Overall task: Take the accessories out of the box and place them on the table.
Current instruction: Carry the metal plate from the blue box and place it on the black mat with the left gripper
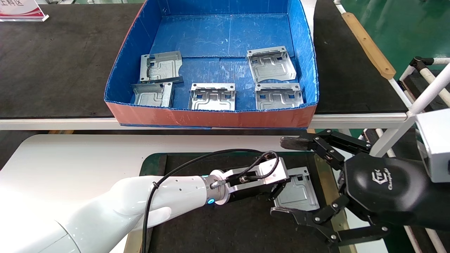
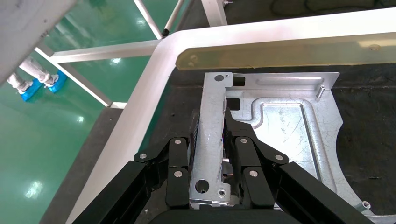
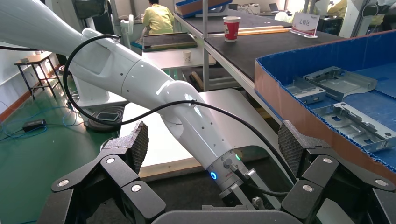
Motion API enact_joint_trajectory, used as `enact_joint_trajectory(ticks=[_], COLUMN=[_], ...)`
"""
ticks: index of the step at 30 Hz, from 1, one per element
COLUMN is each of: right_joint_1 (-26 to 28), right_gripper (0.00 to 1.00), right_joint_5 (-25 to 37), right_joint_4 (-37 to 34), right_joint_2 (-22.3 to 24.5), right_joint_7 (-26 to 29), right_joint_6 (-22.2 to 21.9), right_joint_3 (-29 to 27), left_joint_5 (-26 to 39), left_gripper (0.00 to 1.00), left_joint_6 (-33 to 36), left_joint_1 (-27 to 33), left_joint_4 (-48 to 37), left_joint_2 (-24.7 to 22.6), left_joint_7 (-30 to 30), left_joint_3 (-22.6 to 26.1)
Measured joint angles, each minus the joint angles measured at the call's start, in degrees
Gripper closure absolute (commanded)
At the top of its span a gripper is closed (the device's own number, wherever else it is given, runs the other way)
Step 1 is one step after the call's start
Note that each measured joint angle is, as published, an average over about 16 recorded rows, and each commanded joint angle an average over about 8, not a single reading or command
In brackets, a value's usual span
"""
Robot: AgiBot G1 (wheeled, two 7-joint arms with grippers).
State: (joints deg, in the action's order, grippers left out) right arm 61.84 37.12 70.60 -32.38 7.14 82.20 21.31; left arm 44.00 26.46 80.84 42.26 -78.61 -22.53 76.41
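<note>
My left gripper (image 1: pixel 277 186) is shut on the bent-up edge flange of one silver plate (image 1: pixel 298 194), which lies flat at the right end of the table's dark mat (image 1: pixel 211 228). In the left wrist view the fingers (image 2: pixel 243 154) clamp the upright flange on both sides, and the plate (image 2: pixel 289 126) spreads out beyond my left gripper (image 2: pixel 211 126). Several more plates (image 1: pixel 212 96) lie in the front half of the blue box (image 1: pixel 214 117). My right gripper (image 1: pixel 283 176) is wide open and empty, just right of the held plate.
The box stands on a black-topped bench (image 1: pixel 52 70) behind the white table (image 1: pixel 70 158). A tan strip (image 2: pixel 280 51) edges the mat near the plate. White frame tubes (image 1: pixel 429 91) stand at the right. The right wrist view shows the box wall (image 3: pixel 299 107) and my left arm (image 3: pixel 187 112).
</note>
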Motion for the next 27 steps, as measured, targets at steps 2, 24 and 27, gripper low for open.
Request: enact_joint_trajectory(ticks=[2,24,27], right_joint_1=[0.0,0.0,0.0], right_gripper=[0.0,0.0,0.0], right_joint_5=[0.0,0.0,0.0], right_joint_4=[0.0,0.0,0.0], right_joint_2=[0.0,0.0,0.0], right_joint_7=[0.0,0.0,0.0], right_joint_6=[0.0,0.0,0.0], right_joint_3=[0.0,0.0,0.0], left_joint_5=[-0.5,-2.1,-2.0], left_gripper=[1.0,0.0,0.0], left_joint_6=[-0.3,-1.5,-1.3], left_joint_1=[0.2,0.7,0.6], left_joint_4=[0.0,-0.4,-0.3], left_joint_2=[0.0,0.0,0.1], left_joint_7=[0.0,0.2,0.2], left_joint_3=[0.6,2.7,2.5])
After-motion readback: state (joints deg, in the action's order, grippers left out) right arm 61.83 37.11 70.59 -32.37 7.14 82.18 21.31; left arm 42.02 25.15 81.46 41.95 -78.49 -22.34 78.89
